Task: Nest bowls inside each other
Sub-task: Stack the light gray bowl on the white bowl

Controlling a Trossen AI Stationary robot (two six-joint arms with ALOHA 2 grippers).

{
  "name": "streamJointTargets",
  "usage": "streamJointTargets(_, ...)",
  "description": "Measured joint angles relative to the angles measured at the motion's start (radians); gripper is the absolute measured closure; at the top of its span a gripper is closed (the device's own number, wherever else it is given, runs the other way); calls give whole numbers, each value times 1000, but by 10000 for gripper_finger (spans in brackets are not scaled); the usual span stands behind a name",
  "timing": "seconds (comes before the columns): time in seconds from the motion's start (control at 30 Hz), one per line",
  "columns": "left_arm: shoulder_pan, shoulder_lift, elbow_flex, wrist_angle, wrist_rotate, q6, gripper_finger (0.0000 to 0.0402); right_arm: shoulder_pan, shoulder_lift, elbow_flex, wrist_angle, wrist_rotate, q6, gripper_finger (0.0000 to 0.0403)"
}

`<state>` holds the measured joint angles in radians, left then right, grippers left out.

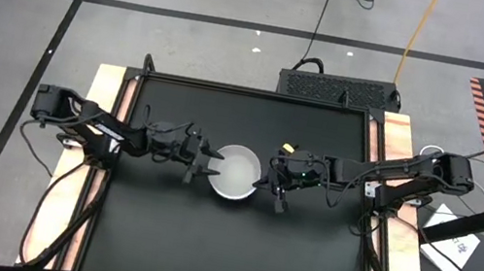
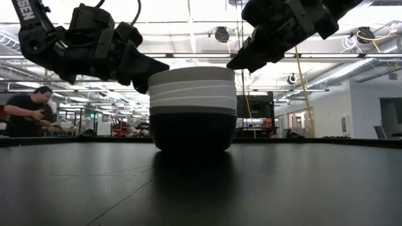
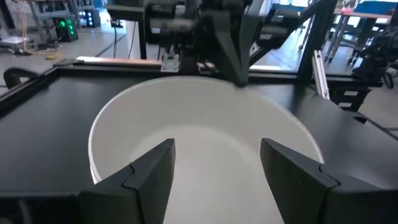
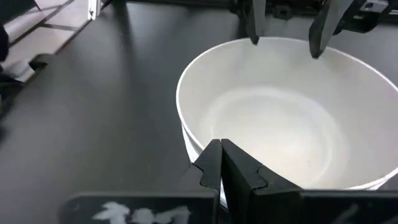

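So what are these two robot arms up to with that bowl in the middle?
They are nesting bowls. A stack of bowls sits mid-table, white on top and black at the bottom. The left gripper hovers at the stack's rim with fingers open and nothing between them. The right gripper hangs at the opposite side, fingers shut and holding nothing. No loose bowls show.

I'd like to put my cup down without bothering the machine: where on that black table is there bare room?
The black table is bare in front of the bowl stack, and behind it toward the far edge. The middle is crowded: the left gripper, jaws open, and the right gripper, jaws shut, flank the stack closely.
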<state>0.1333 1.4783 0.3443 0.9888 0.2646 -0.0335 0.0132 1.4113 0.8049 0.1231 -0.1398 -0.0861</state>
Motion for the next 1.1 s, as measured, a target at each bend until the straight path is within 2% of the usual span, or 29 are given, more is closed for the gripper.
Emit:
streamJointTargets(0.83,1,-14,1,-26,-1,7,163,0,0,-5,33,4,-3,403)
streamJointTargets(1.1,1,-14,1,-21,0,20,163,-1,0,-5,90,6,12,402)
